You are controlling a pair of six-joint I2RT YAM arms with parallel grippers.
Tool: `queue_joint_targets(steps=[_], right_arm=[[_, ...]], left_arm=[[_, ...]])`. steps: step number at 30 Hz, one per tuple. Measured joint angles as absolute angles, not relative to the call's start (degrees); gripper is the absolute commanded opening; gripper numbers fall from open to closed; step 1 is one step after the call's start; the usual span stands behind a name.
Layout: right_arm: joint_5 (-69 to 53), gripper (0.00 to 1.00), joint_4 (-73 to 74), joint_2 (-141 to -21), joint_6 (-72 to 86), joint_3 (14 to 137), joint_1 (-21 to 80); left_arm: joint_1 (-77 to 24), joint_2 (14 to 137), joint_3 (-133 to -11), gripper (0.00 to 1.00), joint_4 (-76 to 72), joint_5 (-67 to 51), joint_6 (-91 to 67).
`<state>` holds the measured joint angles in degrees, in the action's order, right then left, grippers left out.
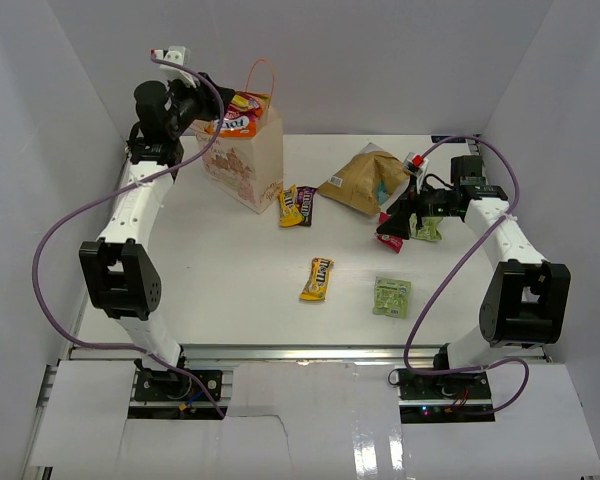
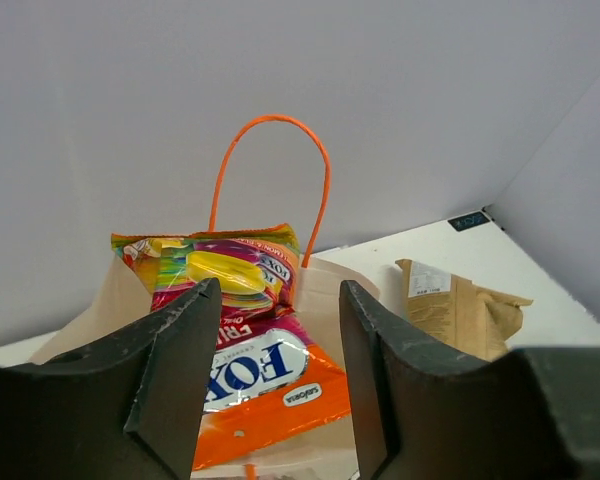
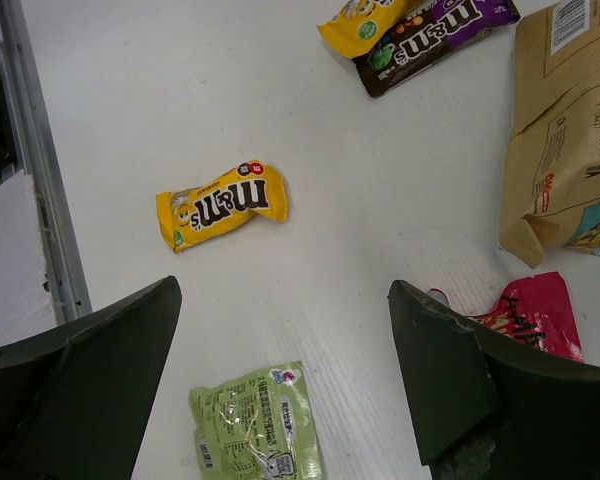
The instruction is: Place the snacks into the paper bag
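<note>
One orange packet (image 2: 280, 400) stands in the mouth of the paper bag (image 1: 248, 165) at the far left of the bench (image 1: 230, 290), and the left fingers (image 2: 175, 370) are spread apart on both sides of it, gripping nothing. At least the chip bag (image 3: 570, 130) and the yellow packet (image 3: 223, 206), dark brown packet (image 3: 435, 35), light green packet (image 3: 258, 425) and red packet (image 3: 535, 315) are left on the bench, under the wide-open, empty right fingers (image 3: 100, 380). The deeper inside of the bag is hidden, so I cannot tell what else is in it.
</note>
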<state>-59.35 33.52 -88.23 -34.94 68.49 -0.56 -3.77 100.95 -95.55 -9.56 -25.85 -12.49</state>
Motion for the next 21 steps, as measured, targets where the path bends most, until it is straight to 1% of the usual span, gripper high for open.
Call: queue_joint_targets(steps=[3, 4, 7, 9, 12, 16, 21], right_arm=[[-59.4, 0.90, 33.5, -88.2, -34.9, 68.5, -0.6], [-59.4, 0.90, 33.4, -88.2, -34.9, 68.5, -0.6], [-59.6, 0.90, 33.3, -88.2, -34.8, 68.5, -0.6], [-59.7, 0.90, 33.3, -88.2, -34.7, 68.5, -0.6], [-59.8, 0.90, 33.3, -88.2, -34.7, 68.5, -0.6], [-59.8, 0.90, 33.3, -88.2, -34.7, 68.5, -0.6], [-60.1, 0.90, 33.3, -88.2, -34.6, 68.5, -0.6]], left_arm=[[-5.2, 102.5, -99.2, 0.56, -5.5, -23.0, -14.4], [-5.9, 103.2, -100.7, 0.52, -4.0, -21.9, -14.5], [-7.9, 105.6, -104.1, 0.44, -0.2, -19.3, -14.4], [-9.0, 107.0, -105.1, 0.43, 1.9, -17.5, -13.5], [-10.4, 108.8, -105.1, 0.44, 5.6, -14.2, -11.4], [-10.8, 109.8, -103.1, 0.50, 9.5, -10.2, -8.8], [-10.8, 110.4, -100.6, 0.51, 12.2, -7.5, -7.0]])
